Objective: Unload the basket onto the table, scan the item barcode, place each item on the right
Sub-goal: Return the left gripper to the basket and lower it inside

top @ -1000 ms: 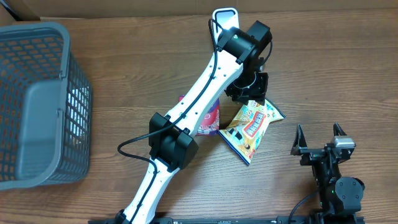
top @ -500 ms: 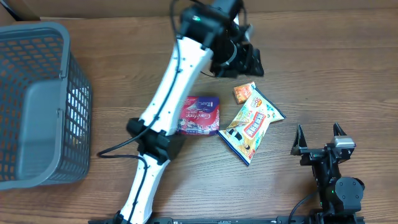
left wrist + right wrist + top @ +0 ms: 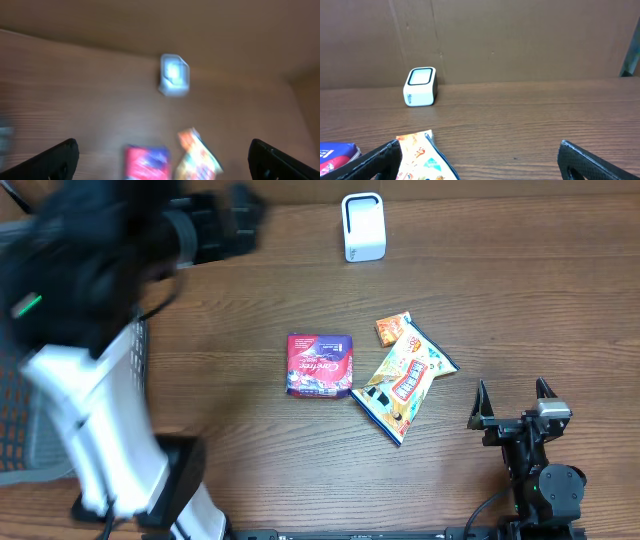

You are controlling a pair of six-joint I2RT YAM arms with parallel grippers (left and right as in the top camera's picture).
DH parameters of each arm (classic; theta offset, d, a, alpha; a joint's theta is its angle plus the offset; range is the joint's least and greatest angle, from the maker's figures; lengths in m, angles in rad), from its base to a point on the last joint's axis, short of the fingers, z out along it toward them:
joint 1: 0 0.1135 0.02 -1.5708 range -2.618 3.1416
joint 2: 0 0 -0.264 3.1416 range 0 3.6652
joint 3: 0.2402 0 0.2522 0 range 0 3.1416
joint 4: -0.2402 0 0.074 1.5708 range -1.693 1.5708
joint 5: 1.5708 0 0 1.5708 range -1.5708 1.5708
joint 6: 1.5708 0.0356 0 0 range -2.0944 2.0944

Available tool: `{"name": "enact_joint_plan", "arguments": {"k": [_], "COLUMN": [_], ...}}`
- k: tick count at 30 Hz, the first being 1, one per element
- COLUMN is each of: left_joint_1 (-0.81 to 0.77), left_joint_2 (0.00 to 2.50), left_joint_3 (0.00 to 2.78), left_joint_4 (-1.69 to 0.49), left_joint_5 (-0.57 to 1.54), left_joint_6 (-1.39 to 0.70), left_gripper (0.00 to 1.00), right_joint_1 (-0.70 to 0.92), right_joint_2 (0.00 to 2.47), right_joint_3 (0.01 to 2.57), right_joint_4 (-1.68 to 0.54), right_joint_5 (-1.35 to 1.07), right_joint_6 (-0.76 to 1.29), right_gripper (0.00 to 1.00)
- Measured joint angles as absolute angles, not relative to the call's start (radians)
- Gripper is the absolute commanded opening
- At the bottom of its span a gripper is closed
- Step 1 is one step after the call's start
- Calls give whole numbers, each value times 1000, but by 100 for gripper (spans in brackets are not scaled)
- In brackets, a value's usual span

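The overhead camera looks straight down on the wooden table [image 3: 520,290], taking in its whole spread. The left wrist camera rides high, tilted downward, its view blurred. The right wrist camera sits low by the tabletop, facing level toward the brown back wall [image 3: 520,40]. All three share the white scanner [image 3: 362,226] and the snack bag [image 3: 404,380]

Scanner [image 3: 362,226] stands at the far edge of the surface [image 3: 540,290], roughly centre. Flat packet [image 3: 320,365] lies mid-surface. Snack bag [image 3: 403,383] lies just right of it, skewed, with its near-left corner right beside the packet. Small box [image 3: 392,328] sits behind the bag, against its far end. My right end effector [image 3: 512,398] is at the near right, right of the bag and apart from it. My left end effector [image 3: 235,220] is at the far left, left of the scanner, well apart from the items. Basket [image 3: 18,430] sits at the left edge, mostly hidden under my left arm.
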State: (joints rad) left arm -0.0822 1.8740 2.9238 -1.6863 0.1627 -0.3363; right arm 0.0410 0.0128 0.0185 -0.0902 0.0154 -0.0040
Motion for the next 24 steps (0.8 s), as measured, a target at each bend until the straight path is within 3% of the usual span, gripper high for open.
{"name": "enact_joint_plan", "arguments": {"k": [11,24], "left_joint_1": [490,844], "left_joint_2": [1730,1879], "left_joint_3": [2883,2509], "left_joint_4": [-1687,-1662], "left_joint_5": [40,132], "left_joint_6": [-336,-344], "left_gripper": [100,100], "right_joint_1": [41,41], "right_joint_2": [13,13], "right_joint_3": [19,19], "right_joint_4": [-89,-90], "right_joint_5": [15,15], "right_joint_6": [-4,-4], "right_gripper": [100,100]}}
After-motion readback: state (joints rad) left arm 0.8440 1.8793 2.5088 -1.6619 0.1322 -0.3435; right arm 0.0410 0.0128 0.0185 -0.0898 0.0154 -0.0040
